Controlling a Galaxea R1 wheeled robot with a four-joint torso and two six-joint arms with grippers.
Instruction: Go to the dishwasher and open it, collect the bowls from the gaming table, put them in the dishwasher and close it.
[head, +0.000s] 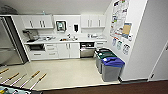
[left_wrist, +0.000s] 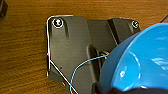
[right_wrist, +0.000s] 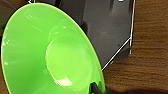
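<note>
- Facing the kitchenette, we see the dishwasher (head: 87, 49) straight ahead under the counter, well apart from us across the pale floor (head: 65, 72), just left of the bins (head: 109, 65); its door looks ajar, though we cannot be sure.
- Our right arm carries the lime-green bowl (right_wrist: 50, 50), our left the blue bowl (left_wrist: 140, 60).
- We cannot tell how the fingers sit; both bowls are cut off.

Two bins (head: 110, 65) with blue and green lids are being kept beside a wall covered in posters (head: 121, 21).
</note>
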